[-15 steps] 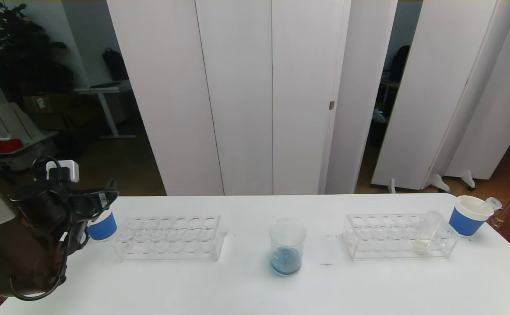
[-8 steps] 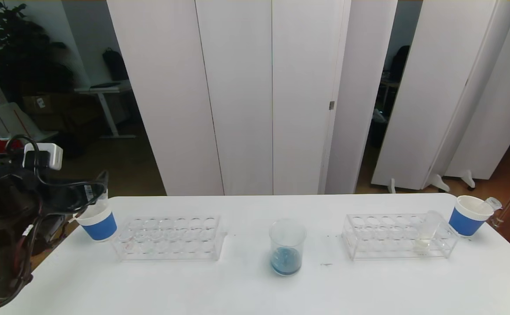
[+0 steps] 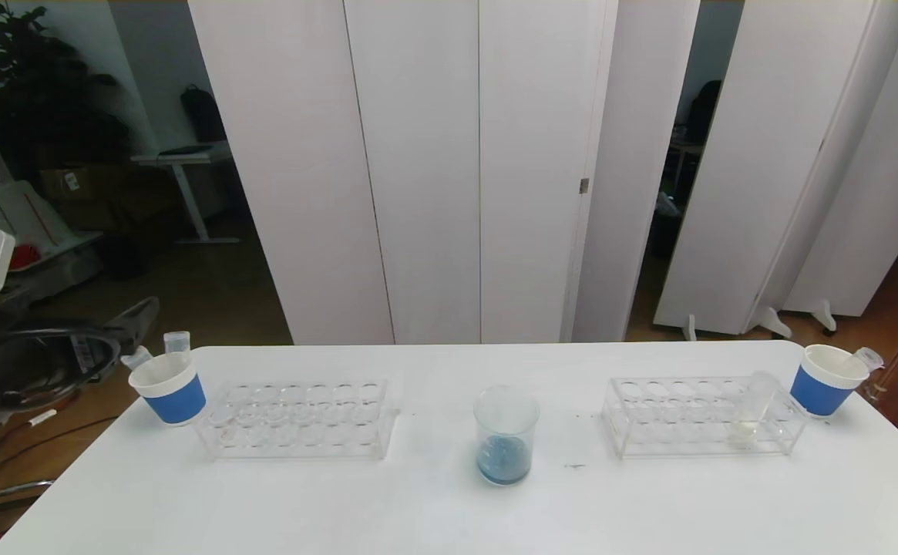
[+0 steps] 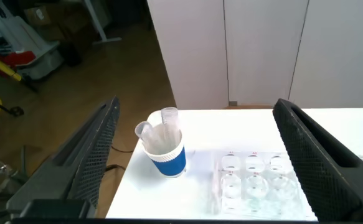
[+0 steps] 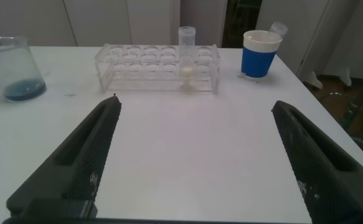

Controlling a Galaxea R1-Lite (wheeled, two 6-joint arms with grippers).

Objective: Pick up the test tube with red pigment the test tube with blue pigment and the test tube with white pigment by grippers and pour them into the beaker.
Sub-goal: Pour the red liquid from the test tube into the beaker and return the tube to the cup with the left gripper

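We see the beaker (image 3: 505,435) at the centre of the counter (image 3: 433,509), blue liquid pooled in its bottom. The test tube with white pigment (image 3: 751,409) stands in the rack (image 3: 699,416) at right, beside a blue cup (image 3: 825,380). Our left claw (image 3: 71,354), at the frame's left edge, is spread wide and empty; the right claw (image 5: 193,155) likewise gapes, holding nothing.

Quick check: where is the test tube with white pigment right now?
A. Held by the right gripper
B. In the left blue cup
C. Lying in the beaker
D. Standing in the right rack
D: the test tube with white pigment stands upright in the right rack, near its end by the right blue cup.
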